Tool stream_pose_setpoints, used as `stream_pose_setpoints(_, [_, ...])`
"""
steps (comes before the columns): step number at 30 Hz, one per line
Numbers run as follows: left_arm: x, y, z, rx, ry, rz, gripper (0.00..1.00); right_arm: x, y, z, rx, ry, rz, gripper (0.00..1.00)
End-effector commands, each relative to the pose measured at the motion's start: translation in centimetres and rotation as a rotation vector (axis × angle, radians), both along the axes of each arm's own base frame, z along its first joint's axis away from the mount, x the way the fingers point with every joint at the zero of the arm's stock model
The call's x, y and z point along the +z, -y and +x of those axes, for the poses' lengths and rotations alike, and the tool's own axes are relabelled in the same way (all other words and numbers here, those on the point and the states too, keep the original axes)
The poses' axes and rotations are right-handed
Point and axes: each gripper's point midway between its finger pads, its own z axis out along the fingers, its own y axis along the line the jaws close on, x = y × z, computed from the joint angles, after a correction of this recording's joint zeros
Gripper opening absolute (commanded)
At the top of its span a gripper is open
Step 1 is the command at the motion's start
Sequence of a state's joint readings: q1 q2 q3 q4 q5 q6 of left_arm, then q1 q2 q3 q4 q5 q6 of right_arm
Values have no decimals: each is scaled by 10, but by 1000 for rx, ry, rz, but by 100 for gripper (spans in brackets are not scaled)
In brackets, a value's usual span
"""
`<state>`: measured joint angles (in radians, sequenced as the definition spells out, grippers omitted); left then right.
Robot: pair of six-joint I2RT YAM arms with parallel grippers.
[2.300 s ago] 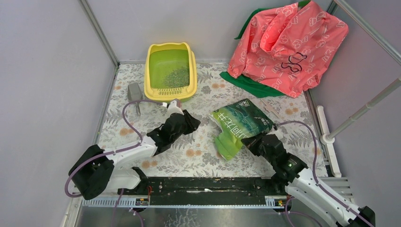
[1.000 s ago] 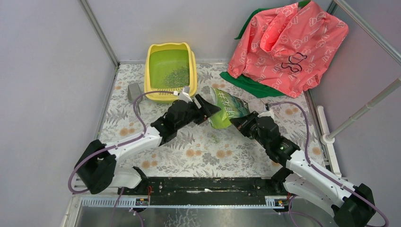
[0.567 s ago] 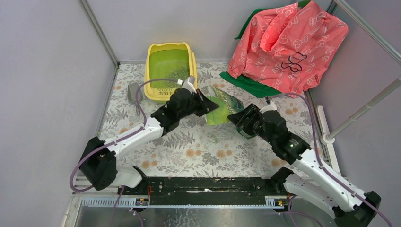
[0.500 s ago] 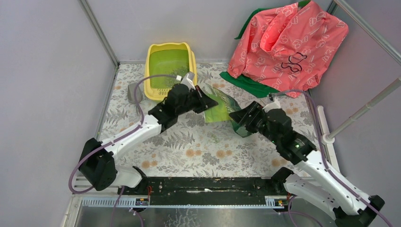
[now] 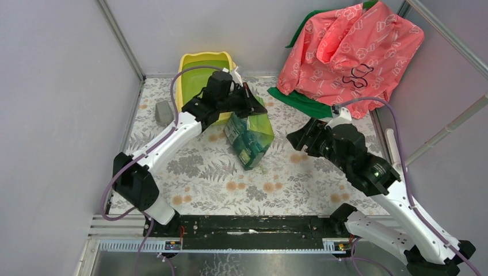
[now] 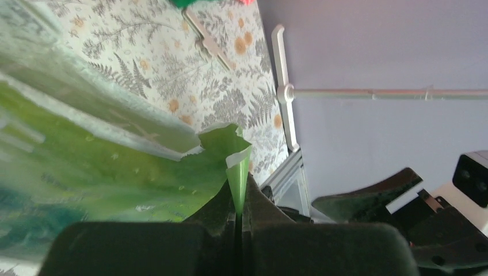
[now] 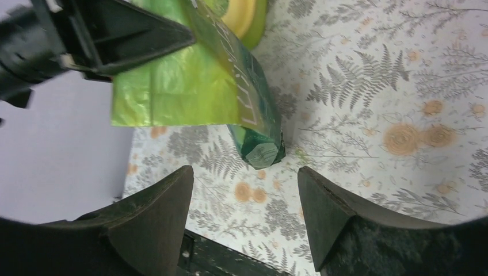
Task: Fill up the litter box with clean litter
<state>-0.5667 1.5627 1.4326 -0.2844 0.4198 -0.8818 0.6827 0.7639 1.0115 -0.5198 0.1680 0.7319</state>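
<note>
While pinching bag (image 5: 248, 135) top with left jaws, holds it upright just right of box (image 5: 185, 62), right jaws spread apart.

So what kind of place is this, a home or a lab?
Probably a lab test booth, not a home: plain grey panel walls, robot arms bolted to a black rail, and a floral cloth with a yellow litter box as staging.

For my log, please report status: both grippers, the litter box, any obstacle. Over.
Left gripper shut on green bag top edge. Right gripper open, clear of bag. Bag upright beside litter box; left arm partly hides it.
</note>
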Motion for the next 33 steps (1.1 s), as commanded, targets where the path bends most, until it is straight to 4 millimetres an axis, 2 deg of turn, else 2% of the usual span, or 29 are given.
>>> stream_pose_setpoints(1, [75,18,-23,-186,145,-139,0,-7,6,2,4,8,-85,75])
stream_pose_setpoints(4, [56,17,-33,-237,106,-110,0,-13,4,3,19,-3,-112,78])
stream_pose_setpoints(6, [30,15,-41,-253,64,-95,0,-17,4,5,25,-11,-141,79])
stream_pose_setpoints(7, [11,13,-45,-250,33,-94,0,-20,5,6,25,-17,-162,80])
stream_pose_setpoints(9, [-8,12,-54,-259,7,-133,0,-20,7,10,19,-13,-197,82])
stream_pose_setpoints(14, [-10,12,-61,-257,21,-214,8,-20,5,28,14,-7,-290,86])
stream_pose_setpoints(21, [0,15,-58,-267,34,-216,8,-25,-2,52,13,-27,-352,87])
stream_pose_setpoints(29, [-29,29,-67,-280,-18,-238,9,-31,5,80,24,-89,-386,82])
stream_pose_setpoints(33, [-47,39,-66,-278,-43,-244,9,-38,7,85,35,-113,-375,79])
